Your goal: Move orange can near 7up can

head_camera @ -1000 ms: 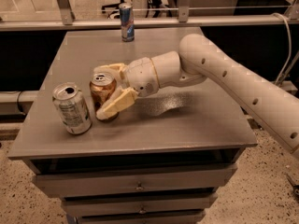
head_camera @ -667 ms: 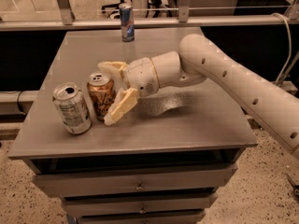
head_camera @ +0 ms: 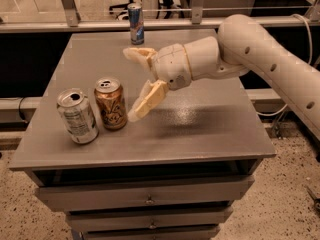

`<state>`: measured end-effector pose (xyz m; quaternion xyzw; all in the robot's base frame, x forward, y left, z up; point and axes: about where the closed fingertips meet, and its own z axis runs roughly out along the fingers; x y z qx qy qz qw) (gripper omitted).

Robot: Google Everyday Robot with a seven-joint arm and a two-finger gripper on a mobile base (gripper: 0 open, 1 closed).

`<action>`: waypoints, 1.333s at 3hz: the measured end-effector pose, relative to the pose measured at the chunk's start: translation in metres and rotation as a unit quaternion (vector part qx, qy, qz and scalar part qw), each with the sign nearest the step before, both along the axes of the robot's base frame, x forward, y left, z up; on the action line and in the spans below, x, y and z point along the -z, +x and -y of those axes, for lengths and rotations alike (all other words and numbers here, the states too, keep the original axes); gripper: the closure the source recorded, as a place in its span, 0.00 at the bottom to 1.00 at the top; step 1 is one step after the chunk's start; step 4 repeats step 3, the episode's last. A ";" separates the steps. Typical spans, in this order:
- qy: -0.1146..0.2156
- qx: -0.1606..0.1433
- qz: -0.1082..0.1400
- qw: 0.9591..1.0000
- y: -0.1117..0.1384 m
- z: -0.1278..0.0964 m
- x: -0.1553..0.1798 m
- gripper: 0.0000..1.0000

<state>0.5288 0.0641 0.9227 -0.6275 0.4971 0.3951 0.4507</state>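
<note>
- Camera view: a grey counter [head_camera: 210, 129] with a flat, matte, faintly scuffed top stands on a pale speckled floor [head_camera: 295, 204]; below the top sit stacked drawers [head_camera: 145, 196] with small metal pulls; a metal rail [head_camera: 75, 26] runs behind the far edge.
- The orange can [head_camera: 110, 104] is a smooth gold-brown metal cylinder with dark lettering and a silver lid; it stands upright at the front left of the counter, long axis vertical, lid up.
- The 7up can [head_camera: 77, 116], silvery with small print, stands upright just beside it on the side towards the counter's left edge; whether the two touch cannot be told.
- A slim blue can [head_camera: 135, 24] stands upright at the far edge, well apart from both.
- The cream, rounded arm [head_camera: 270, 54] reaches in from the right; its jaws are spread wide and hold nothing, hanging above the counter just right of the orange can; the lower finger [head_camera: 147, 100] slants down towards that can, apart from it.
</note>
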 end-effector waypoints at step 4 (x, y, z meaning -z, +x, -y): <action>-0.011 0.063 0.058 0.996 0.051 0.080 -0.052 0.00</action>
